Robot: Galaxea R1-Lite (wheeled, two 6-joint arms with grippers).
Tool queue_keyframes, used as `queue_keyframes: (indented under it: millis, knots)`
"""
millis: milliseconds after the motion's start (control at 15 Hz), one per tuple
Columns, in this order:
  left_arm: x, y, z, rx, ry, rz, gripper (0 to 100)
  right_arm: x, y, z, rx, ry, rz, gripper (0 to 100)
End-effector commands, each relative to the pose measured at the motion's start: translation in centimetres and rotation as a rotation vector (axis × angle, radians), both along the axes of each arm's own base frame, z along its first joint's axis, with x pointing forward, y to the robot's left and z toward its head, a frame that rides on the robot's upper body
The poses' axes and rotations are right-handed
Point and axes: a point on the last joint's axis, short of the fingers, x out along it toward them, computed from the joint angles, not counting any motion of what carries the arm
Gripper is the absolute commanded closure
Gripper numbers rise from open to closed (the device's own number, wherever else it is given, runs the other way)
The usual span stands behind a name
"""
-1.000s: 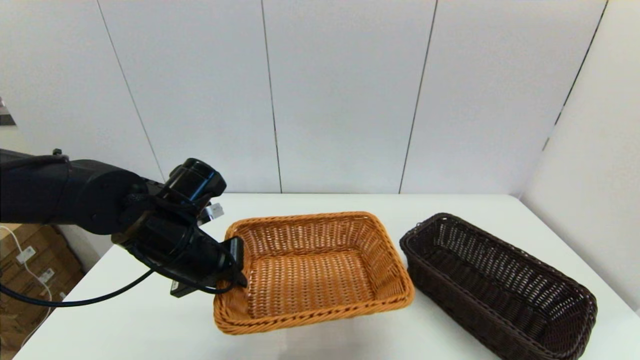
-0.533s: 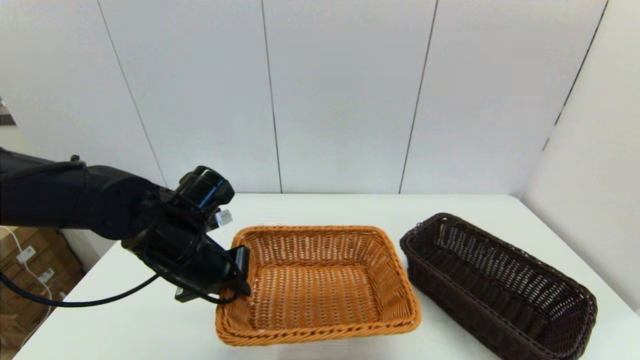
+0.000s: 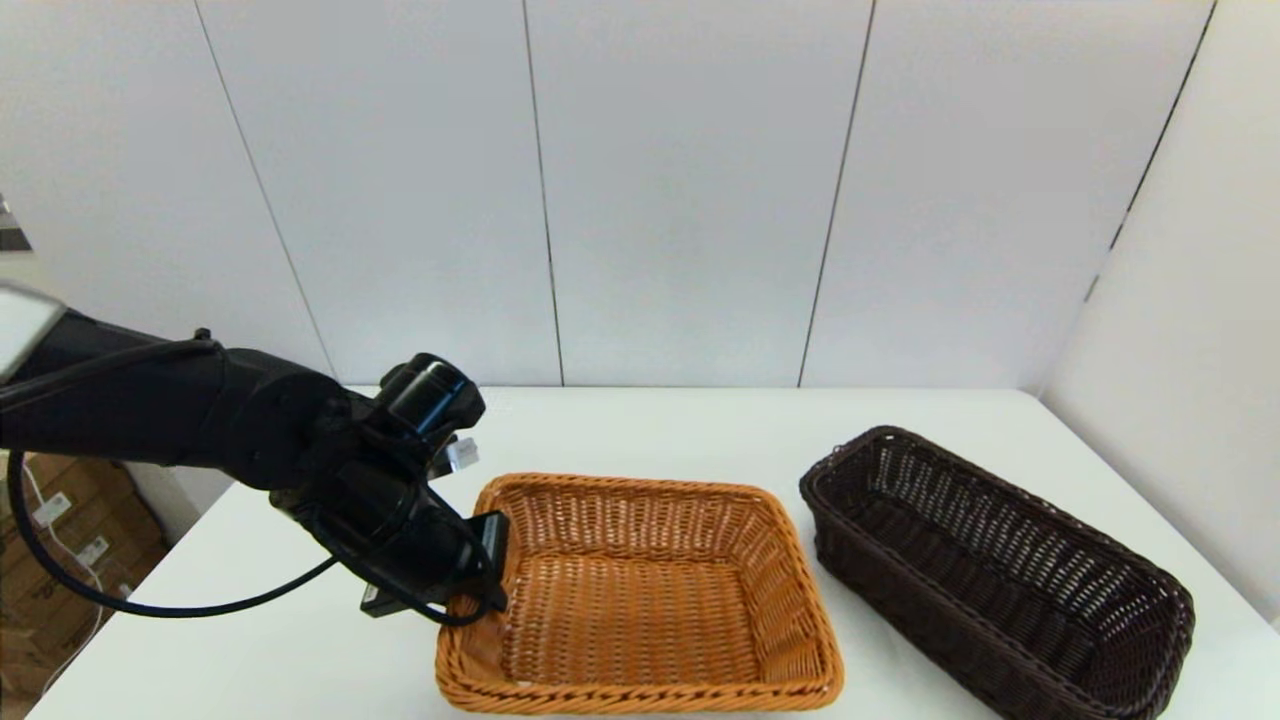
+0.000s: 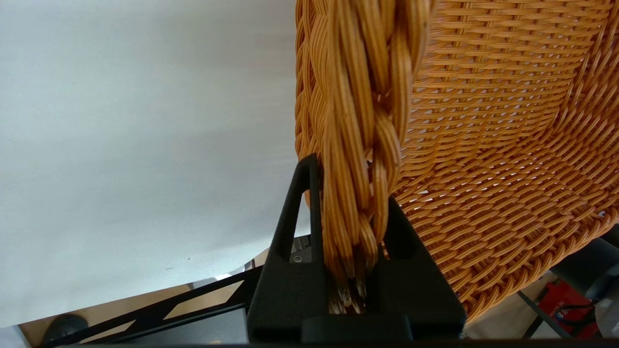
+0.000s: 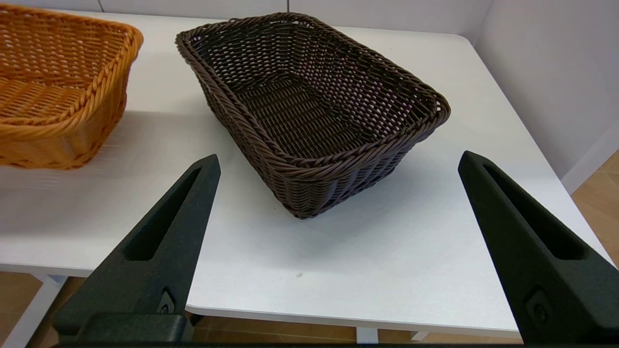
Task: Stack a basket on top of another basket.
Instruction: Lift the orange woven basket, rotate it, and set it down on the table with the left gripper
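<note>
The orange-tan basket (image 3: 650,600) is at the table's front middle, its left short rim pinched by my left gripper (image 3: 490,560). In the left wrist view the braided rim of the orange-tan basket (image 4: 483,121) runs between the two fingers, with my left gripper (image 4: 350,179) shut on it. Whether the basket touches the table I cannot tell. The dark brown basket (image 3: 990,580) rests on the table to its right, a small gap apart. In the right wrist view the dark brown basket (image 5: 309,106) lies ahead of my open right gripper (image 5: 339,155), which hangs off the table's front edge beside the orange-tan basket (image 5: 53,82).
The white table (image 3: 650,430) backs onto a panelled wall, with another wall close along its right side. Cardboard boxes (image 3: 60,540) stand on the floor to the left. The table's front edge (image 5: 338,309) runs just ahead of the right fingers.
My left gripper has moved right and down with the orange-tan basket. The basket has come lower, nearer the front edge, and now lies flatter. The dark brown basket has not moved.
</note>
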Motion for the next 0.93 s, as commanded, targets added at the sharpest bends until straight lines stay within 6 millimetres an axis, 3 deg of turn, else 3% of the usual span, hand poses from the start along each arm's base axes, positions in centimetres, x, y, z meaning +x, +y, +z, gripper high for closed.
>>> queue_keyframes:
  millis: [67, 933]
  knots:
    - [0.3, -0.1, -0.4, -0.003, 0.003, 0.011, 100, 0.0, 0.0, 0.0, -0.001, 0.003, 0.001, 0]
    - [1.1, -0.5, -2.0, 0.015, 0.040, 0.015, 100, 0.0, 0.0, 0.0, -0.001, 0.003, 0.001, 0]
